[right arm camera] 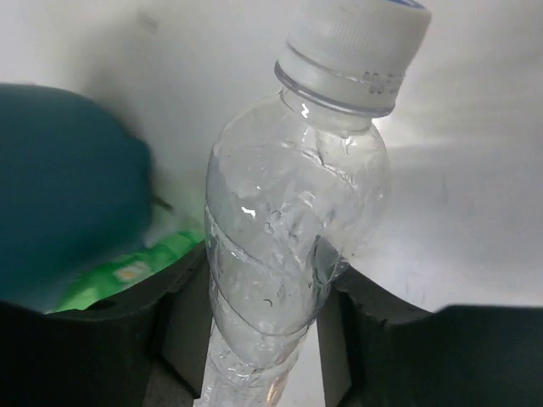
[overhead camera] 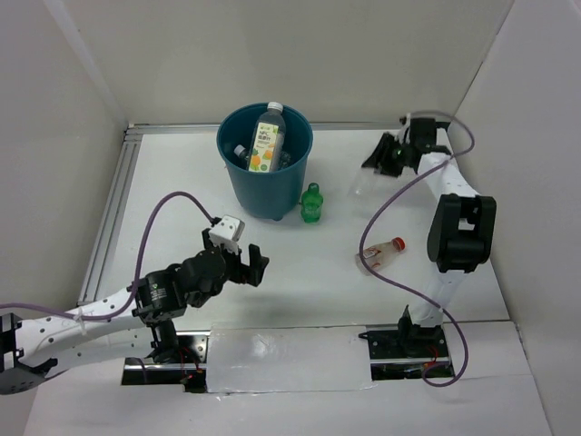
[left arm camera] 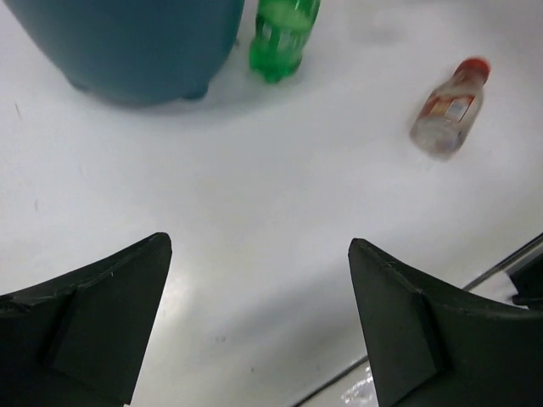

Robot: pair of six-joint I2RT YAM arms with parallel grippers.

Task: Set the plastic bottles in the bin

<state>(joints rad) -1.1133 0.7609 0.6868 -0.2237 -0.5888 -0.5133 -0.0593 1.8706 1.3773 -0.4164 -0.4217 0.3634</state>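
The dark teal bin (overhead camera: pixel 265 177) stands at the back middle of the table. In it are the bigger bottle with the white-orange-green label (overhead camera: pixel 268 138) and a clear bottle (overhead camera: pixel 241 154). The small green bottle (overhead camera: pixel 312 203) stands upright by the bin's right side, also in the left wrist view (left arm camera: pixel 282 36). The red-capped bottle (overhead camera: pixel 382 253) lies on the table, also in the left wrist view (left arm camera: pixel 449 109). My right gripper (overhead camera: pixel 379 160) at the back right is shut on a clear water bottle (right arm camera: pixel 288 246) with a white cap. My left gripper (overhead camera: pixel 254 265) is open and empty over the front left.
White walls close the table at the back, left and right. A metal rail (overhead camera: pixel 111 209) runs along the left edge. The right arm's purple cable (overhead camera: pixel 381 213) loops over the table near the red-capped bottle.
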